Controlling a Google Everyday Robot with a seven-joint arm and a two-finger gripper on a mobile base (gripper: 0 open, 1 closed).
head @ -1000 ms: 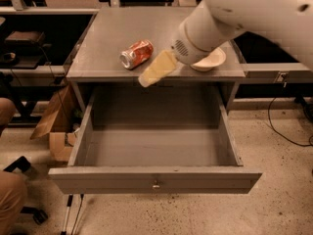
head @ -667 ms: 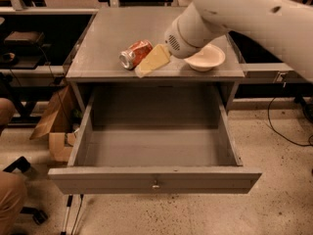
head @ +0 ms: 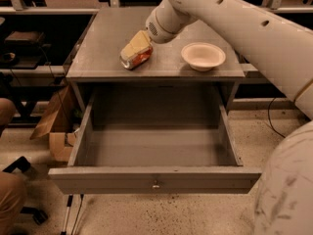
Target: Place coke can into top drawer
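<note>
The coke can [head: 139,59] lies on its side on the grey cabinet top [head: 107,33], left of centre near the front edge. My gripper [head: 135,47], beige, comes in from the upper right on the white arm. It hovers right above the can and covers its upper part. The top drawer [head: 155,153] is pulled wide open below the cabinet top. Its inside is bare, and a small metal knob [head: 155,184] shows on its front panel.
A beige round bowl [head: 203,56] stands on the cabinet top to the right of the can. A cardboard box [head: 53,129] lies on the floor at the left. A person's legs [head: 10,199] show at the lower left. The robot's white body [head: 288,190] fills the lower right.
My gripper has moved left and back from beside the can to above it. The can and the bowl have stayed in place, and the drawer has stayed open.
</note>
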